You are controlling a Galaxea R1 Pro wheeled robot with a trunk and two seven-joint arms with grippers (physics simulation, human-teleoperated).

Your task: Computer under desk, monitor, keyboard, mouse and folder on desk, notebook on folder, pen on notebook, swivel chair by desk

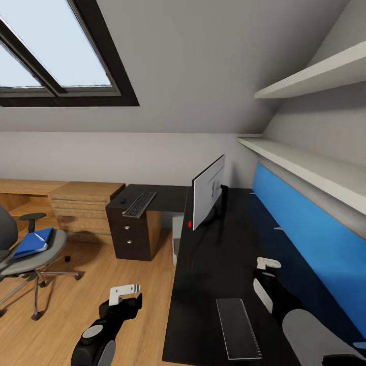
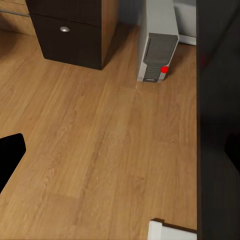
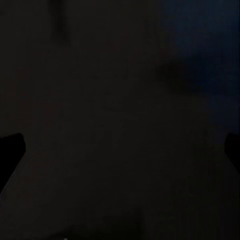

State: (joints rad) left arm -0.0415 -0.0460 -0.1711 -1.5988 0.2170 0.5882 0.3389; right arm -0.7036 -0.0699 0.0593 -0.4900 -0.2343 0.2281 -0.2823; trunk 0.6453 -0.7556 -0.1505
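Note:
The monitor (image 1: 208, 192) stands on the black desk (image 1: 213, 264), with the blue back panel behind it. On the desk's far wing lie the keyboard (image 1: 139, 204) and, beside it, the small black mouse (image 1: 122, 201). A flat grey notebook (image 1: 238, 328) lies on the near desk top. The grey computer (image 2: 157, 47) stands on the floor under the desk (image 2: 217, 150). At the left, the swivel chair (image 1: 30, 262) carries the blue folder (image 1: 33, 243) with the thin white pen (image 1: 39, 237) on it. My left gripper (image 1: 127, 296) hangs open over the floor. My right gripper (image 1: 268, 267) is open over the desk, its dark fingers (image 3: 10, 150) wide apart.
A black three-drawer unit (image 1: 129, 236) holds up the desk's far wing. A light wood cabinet (image 1: 84, 203) stands along the back wall. Two white shelves (image 1: 310, 162) run above the desk on the right. Open plank floor (image 1: 101, 274) lies between the chair and the desk.

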